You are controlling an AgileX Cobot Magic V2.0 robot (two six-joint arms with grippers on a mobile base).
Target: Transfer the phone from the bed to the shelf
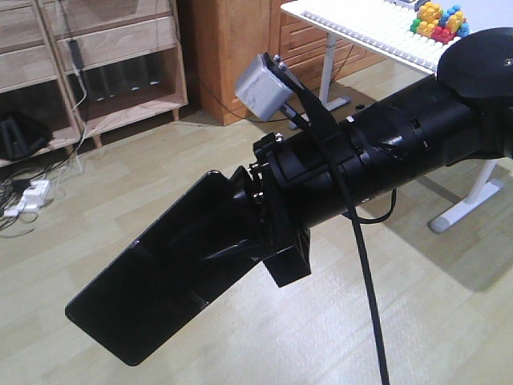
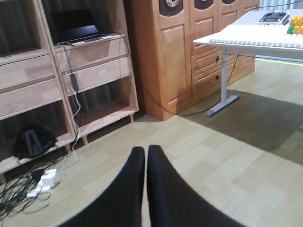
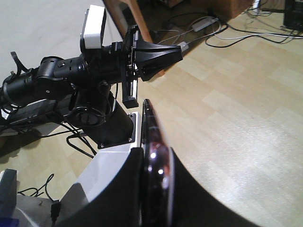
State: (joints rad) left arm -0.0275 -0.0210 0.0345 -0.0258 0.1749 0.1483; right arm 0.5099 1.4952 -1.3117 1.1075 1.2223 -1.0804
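The phone [image 1: 160, 281] is a glossy black slab held in the air over the wooden floor, tilted down to the left. My right gripper [image 1: 236, 228] is shut on its upper end. In the right wrist view the phone [image 3: 152, 142] shows edge-on with a pinkish rim, pinched between the two black fingers [image 3: 118, 189] of the right gripper [image 3: 154, 163]. My left gripper [image 2: 143, 152] is shut with nothing in it, its tips touching; it also shows as the left gripper [image 3: 177, 53] up the frame. The light wooden shelf [image 2: 94, 66] stands at far left [image 1: 120, 48]. The bed is out of view.
A laptop [image 2: 78, 26] sits on the shelf's upper board. Cables and a white power strip [image 2: 45, 182] lie on the floor in front of it. An orange-brown cabinet [image 2: 175, 52] and a white desk [image 2: 255, 35] with coloured blocks [image 1: 439, 20] stand to the right.
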